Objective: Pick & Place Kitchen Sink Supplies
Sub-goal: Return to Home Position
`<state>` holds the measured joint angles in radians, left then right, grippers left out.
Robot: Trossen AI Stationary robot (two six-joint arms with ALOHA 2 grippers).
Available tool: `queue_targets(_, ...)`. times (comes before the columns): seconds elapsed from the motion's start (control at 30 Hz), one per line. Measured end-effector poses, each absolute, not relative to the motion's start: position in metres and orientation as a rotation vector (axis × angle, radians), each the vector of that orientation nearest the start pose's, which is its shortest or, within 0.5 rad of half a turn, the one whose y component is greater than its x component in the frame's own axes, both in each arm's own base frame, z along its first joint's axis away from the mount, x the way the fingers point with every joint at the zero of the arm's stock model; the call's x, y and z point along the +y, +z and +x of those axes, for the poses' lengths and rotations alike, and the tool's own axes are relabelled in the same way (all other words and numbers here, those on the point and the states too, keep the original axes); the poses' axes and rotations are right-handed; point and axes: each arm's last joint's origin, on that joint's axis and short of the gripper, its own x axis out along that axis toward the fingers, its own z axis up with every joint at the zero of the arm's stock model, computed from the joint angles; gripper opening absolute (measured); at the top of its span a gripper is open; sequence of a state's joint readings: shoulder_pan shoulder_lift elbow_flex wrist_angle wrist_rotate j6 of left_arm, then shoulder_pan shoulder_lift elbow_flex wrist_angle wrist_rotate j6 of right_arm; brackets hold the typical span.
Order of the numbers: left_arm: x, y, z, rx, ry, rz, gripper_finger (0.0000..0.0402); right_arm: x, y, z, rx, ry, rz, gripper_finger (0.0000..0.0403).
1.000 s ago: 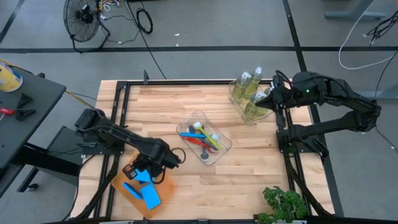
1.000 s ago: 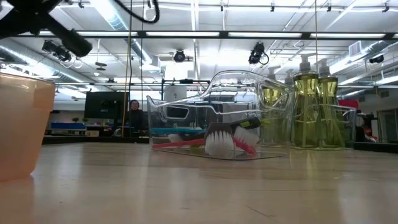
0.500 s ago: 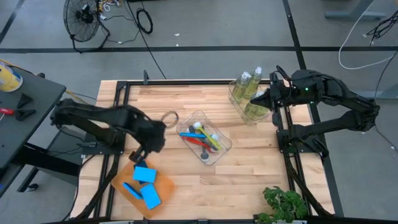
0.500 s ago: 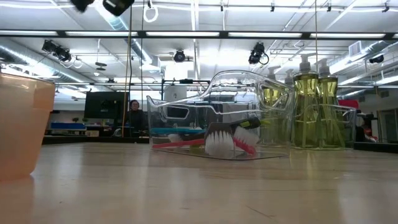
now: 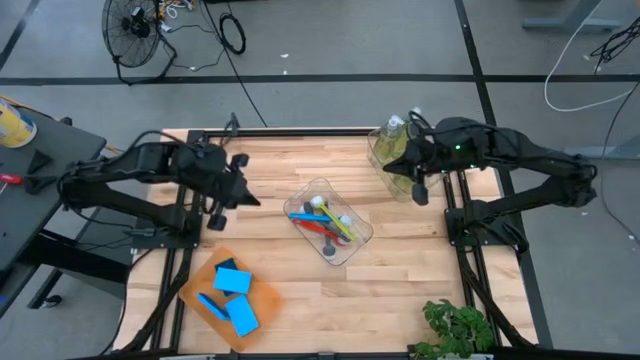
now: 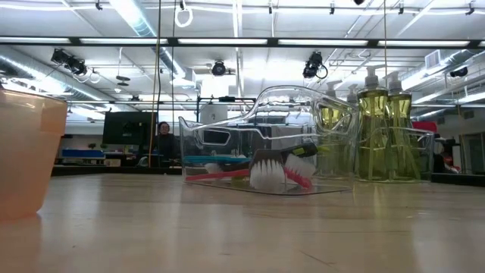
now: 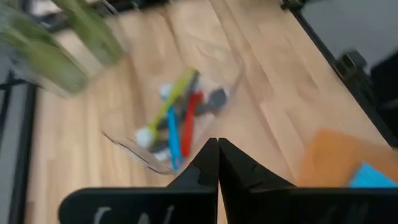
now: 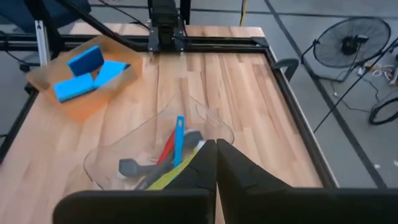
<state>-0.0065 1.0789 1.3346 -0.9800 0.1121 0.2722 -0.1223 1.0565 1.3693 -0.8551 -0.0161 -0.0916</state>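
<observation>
Blue sponges (image 5: pixel 233 281) lie flat in the orange tray (image 5: pixel 262 296) at the table's near left. Several long-handled brushes (image 5: pixel 327 221) lie in a clear tub (image 5: pixel 352 243) at the middle. Soap bottles (image 5: pixel 396 131) stand in another clear tub (image 6: pixel 413 152) at the far right. My left gripper (image 5: pixel 248 200) hangs shut and empty in the air between the tray and the table's far edge, left of the brush tub. My right gripper (image 5: pixel 419 194) hovers shut and empty over the near side of the bottle tub. Both wrist views show the fingers (image 7: pixel 218 163) (image 8: pixel 216 163) closed tip to tip.
A black frame (image 5: pixel 300 131) runs along the table's far edge and sides. A green plant (image 5: pixel 458 328) stands at the near right corner. Bare wood lies between the tray and the brush tub. In the low view a person (image 6: pixel 161 136) sits far off in the room.
My left gripper has risen from the orange tray and swung back toward the table's far left, tipping from pointing down to slanting forward; it stays shut. The sponges stay in the tray. My right gripper has moved a little toward the table's middle, over the bottle tub.
</observation>
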Motion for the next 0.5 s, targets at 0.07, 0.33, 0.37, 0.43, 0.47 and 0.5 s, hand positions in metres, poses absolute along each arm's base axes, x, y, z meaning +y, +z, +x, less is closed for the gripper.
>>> queue_targets(0.07, 0.0, 0.397, 0.187, 0.666, -0.183, 0.217, 0.0006, -0.023, 0.409, 0.19, 0.558, -0.079, -0.047, 0.0008)
queue_targets(0.33, 0.015, 0.406, 0.185, 0.564, -0.133, 0.189, 0.0003, -0.026, 0.376, 0.211, 0.465, -0.079, -0.079, 0.0008)
queue_targets(0.37, 0.016, 0.408, 0.186, 0.544, -0.14, 0.183, 0.0003, -0.026, 0.371, 0.213, 0.456, -0.078, -0.085, 0.0008)
queue_targets(0.43, 0.019, 0.41, 0.187, 0.515, -0.148, 0.165, 0.0005, -0.026, 0.361, 0.217, 0.439, -0.079, -0.089, 0.0008)
queue_targets(0.47, 0.021, 0.411, 0.187, 0.498, -0.149, 0.15, 0.0007, -0.027, 0.356, 0.219, 0.427, -0.08, -0.084, 0.0008)
queue_targets(0.5, 0.022, 0.413, 0.188, 0.482, -0.145, 0.133, 0.0008, -0.027, 0.35, 0.221, 0.411, -0.083, -0.08, 0.0008)
